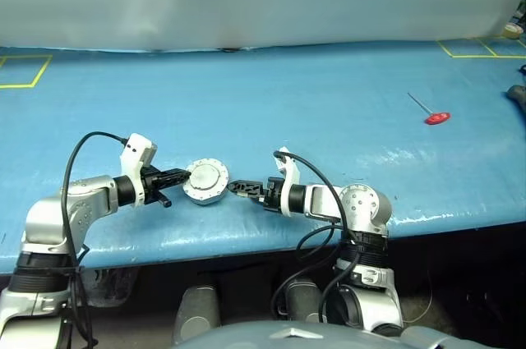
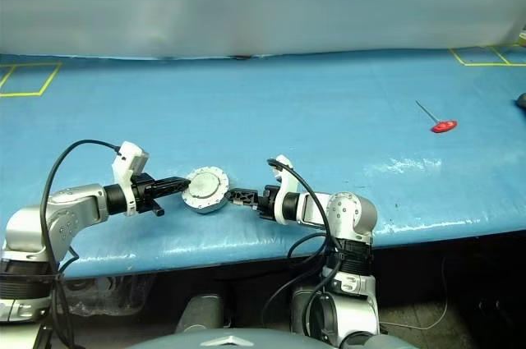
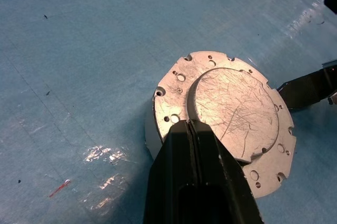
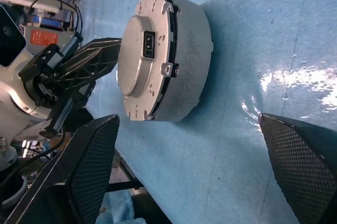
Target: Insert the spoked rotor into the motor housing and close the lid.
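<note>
Motor housing: one, a round silver puck [image 1: 205,182] sitting on the blue table [image 1: 329,111], near the front edge, between the two grippers.
Lid: one [image 3: 231,112], lying shut on top of the housing. Its plain outer side faces up, with a raised round middle full of scratches and small holes around the rim.
What is inside the housing: cannot tell, the lid covers it.
Grippers: two.
Left gripper: [image 3: 190,126] its two black fingers are pressed together. The tips rest on the edge of the lid, right at the raised middle. It pinches nothing.
Right gripper: [image 4: 189,155] its two fingers are spread wide apart, with nothing between them. It points at the side of the housing and sits just beside it, not touching.
Red-handled tool: one [image 1: 434,114], lying far off on the robot's right side of the table.
Yellow tape marks: lines in the far corners of the table [image 1: 25,70].
</note>
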